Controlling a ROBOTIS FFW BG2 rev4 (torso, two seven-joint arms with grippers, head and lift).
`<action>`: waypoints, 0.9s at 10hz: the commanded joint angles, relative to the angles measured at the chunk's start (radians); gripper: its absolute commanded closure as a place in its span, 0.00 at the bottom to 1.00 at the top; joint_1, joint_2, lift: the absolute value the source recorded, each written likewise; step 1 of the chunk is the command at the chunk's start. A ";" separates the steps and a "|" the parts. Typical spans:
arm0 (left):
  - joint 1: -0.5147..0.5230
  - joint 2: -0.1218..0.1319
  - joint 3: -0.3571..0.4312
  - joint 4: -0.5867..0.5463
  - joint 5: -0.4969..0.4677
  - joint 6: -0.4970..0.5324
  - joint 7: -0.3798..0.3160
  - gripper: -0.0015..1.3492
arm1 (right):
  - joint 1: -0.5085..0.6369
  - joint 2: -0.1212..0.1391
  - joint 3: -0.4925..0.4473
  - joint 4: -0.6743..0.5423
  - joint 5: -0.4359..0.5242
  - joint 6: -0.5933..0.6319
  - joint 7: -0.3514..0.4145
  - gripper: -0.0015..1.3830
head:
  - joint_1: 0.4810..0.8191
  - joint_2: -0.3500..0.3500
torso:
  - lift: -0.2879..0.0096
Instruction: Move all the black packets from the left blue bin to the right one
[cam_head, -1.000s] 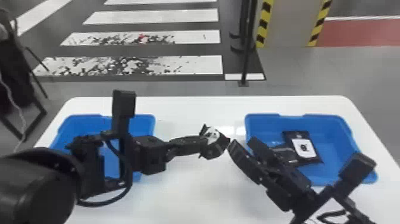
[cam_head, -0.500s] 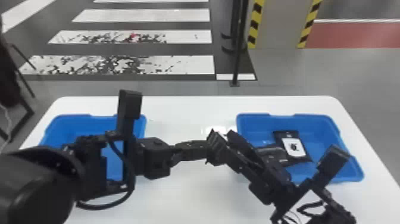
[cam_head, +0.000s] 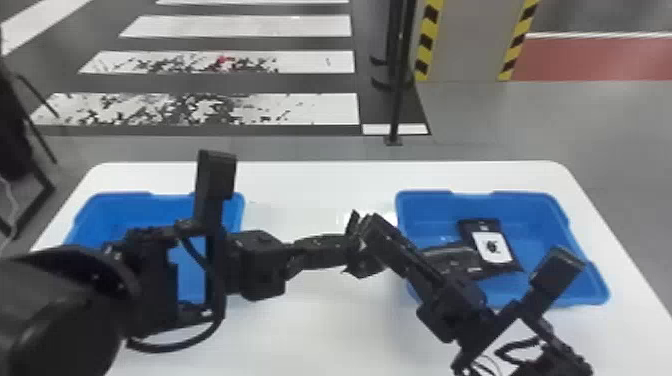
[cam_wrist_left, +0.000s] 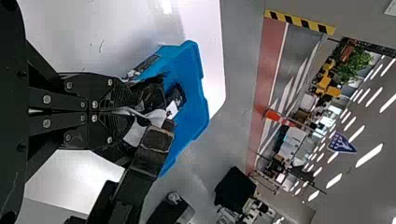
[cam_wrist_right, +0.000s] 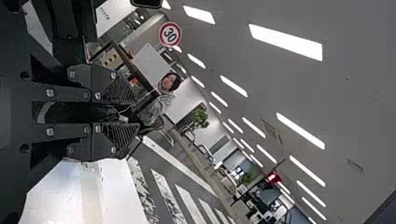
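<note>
Right arm, since the earlier frames: its gripper has travelled leftward and now meets the held packet at the left gripper.
Left bin: blue, on the white table, partly hidden behind the left arm.
Left gripper: closed on the held black-and-white packet, between the bins.
Right gripper: fingers apart at that packet, dark material between them; whether they touch it, I cannot tell.
Right bin: blue, partly covered by the right arm; inside, a darker packet lies against a black packet with a white label.
</note>
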 joint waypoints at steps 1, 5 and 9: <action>0.003 -0.004 0.003 0.000 0.020 -0.022 0.001 0.89 | 0.000 0.000 0.003 0.001 0.000 0.000 0.001 0.92 | 0.63 0.53 | 0.45; 0.108 -0.041 0.095 0.007 0.093 -0.187 -0.006 0.11 | -0.039 -0.008 -0.045 0.043 -0.036 0.000 0.001 0.92 | 0.63 0.52 | 0.45; 0.268 -0.104 0.360 -0.162 0.093 -0.192 -0.025 0.11 | -0.181 -0.028 -0.167 0.198 0.016 -0.012 -0.005 0.92 | 0.63 0.52 | 0.45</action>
